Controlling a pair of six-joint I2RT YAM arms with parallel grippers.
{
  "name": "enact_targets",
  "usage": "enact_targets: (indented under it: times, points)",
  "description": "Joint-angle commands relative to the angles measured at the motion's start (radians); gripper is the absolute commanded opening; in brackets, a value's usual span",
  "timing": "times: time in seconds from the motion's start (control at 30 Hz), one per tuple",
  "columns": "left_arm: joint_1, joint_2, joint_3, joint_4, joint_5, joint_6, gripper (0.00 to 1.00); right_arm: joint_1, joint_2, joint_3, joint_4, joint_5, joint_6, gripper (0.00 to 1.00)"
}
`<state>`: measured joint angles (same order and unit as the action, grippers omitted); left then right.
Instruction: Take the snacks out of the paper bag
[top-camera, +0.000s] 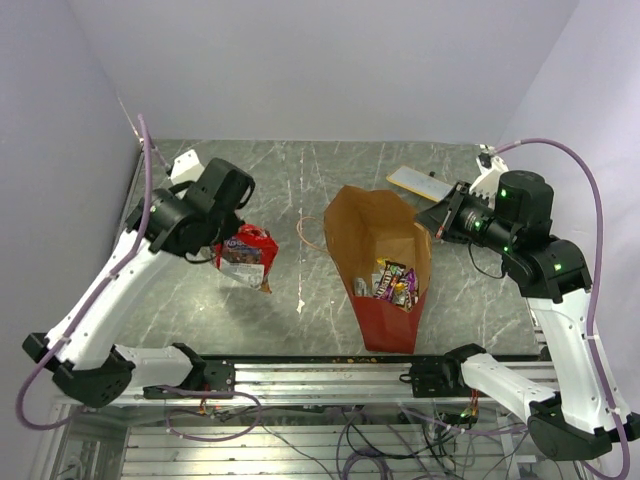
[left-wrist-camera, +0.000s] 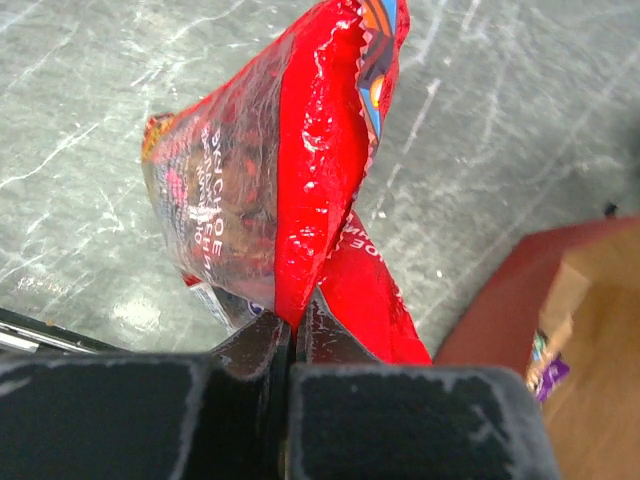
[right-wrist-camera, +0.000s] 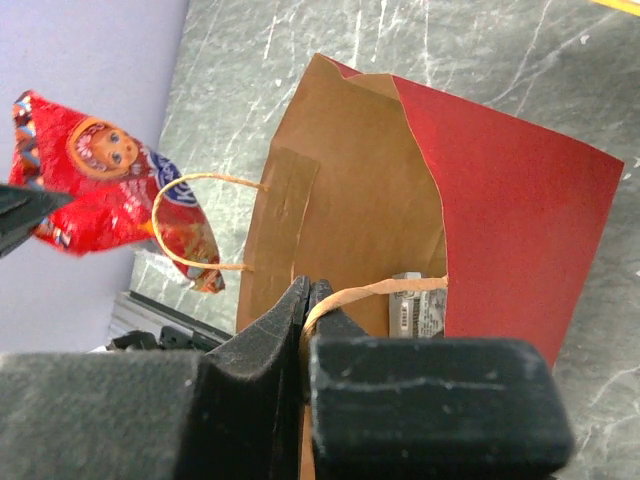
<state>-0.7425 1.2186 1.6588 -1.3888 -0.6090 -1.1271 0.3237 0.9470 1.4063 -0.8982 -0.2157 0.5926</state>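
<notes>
packets (top-camera: 394, 282), maybe four, sit in one paper bag (top-camera: 388, 328)

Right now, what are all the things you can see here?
chip bag: one, red, held over the table's left side.
paper bag: one, brown with red sides, open, mid-table.
small packets: several, purple, yellow and silver, inside the paper bag.
flat board: one, white and tan, far right.
table: one, grey marbled.
arms: two, white and black, bolted at the near edge.
left pincer: black, shut on the chip bag.
right pincer: black, shut on the paper bag's handle.
</notes>
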Motion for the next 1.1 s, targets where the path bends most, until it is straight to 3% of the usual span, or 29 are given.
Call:
enact_targets:
  times: [0.0, 0.17, 0.37, 0.6, 0.7, 0.87, 1.03, 1.07]
  points:
    - [0.160, 0.037, -0.021, 0.172, 0.109, 0.078, 0.07, -0.001, -0.001, 0.033, 0.012, 0.005, -0.038, 0.00]
    - [0.291, 0.130, -0.005, 0.173, 0.134, 0.086, 0.07, -0.001, 0.026, 0.076, -0.028, 0.020, -0.087, 0.00]
    - [0.464, 0.211, -0.023, 0.084, 0.128, -0.005, 0.07, -0.002, 0.024, 0.076, -0.024, 0.044, -0.106, 0.00]
    - [0.607, 0.257, -0.129, 0.222, 0.142, 0.007, 0.07, 0.000, 0.015, 0.045, -0.013, 0.040, -0.089, 0.00]
    - [0.637, 0.341, -0.129, 0.284, 0.139, 0.024, 0.07, 0.000, 0.013, 0.028, -0.010, 0.029, -0.090, 0.00]
    - [0.598, 0.548, -0.064, 0.398, 0.217, 0.197, 0.07, -0.001, -0.001, -0.019, 0.014, 0.015, -0.088, 0.00]
    - [0.585, 0.570, -0.218, 0.652, 0.426, 0.301, 0.07, -0.001, -0.004, -0.033, 0.028, 0.007, -0.076, 0.00]
    - [0.585, 0.564, -0.240, 0.701, 0.454, 0.312, 0.12, -0.002, 0.000, -0.029, 0.028, 0.001, -0.075, 0.00]
